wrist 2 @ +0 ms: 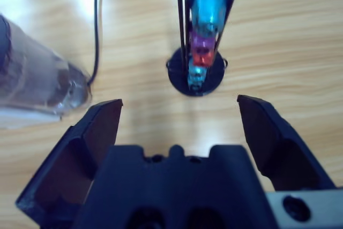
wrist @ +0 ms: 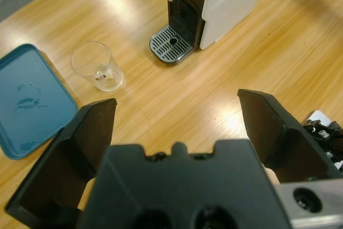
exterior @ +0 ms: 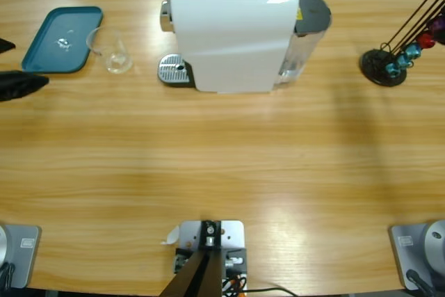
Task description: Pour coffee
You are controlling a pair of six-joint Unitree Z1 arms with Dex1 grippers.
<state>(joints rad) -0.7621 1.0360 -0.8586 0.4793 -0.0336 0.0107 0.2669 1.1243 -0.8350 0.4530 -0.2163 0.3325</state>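
While both of my grippers stand idle and wide apart, the job sits at the far left of the desk: a clear glass [wrist: 98, 72] stands upright on bare wood, just beside the teal tray [wrist: 29, 103] and near, but not on, the drip grate [wrist: 171, 44] of the white coffee machine [exterior: 233, 33]. There is no coffee in that glass yet, no more than a small dark mark on the clear glass. My left gripper [wrist: 174, 119] hangs above the wood with jaws spread wide and nothing between them, tilted down toward glass, tray and machine front together. My right gripper [wrist 2: 177, 116] is likewise spread wide and empty, looking down on the black capsule stand [wrist 2: 195, 73] with its coloured pods, the machine's clear water tank [wrist 2: 37, 81] off to one side. In the high view only a dark tip [exterior: 21, 85] shows at the desk's left edge, close to the tray; I cannot say for certain which arm it belongs to. To do this step well, I judge the left gripper should square up on the glass at mid-height, close gently around the thin wall rather than the rim, and keep it upright until it is lifted clear — the tray's lip sits close and could catch it.
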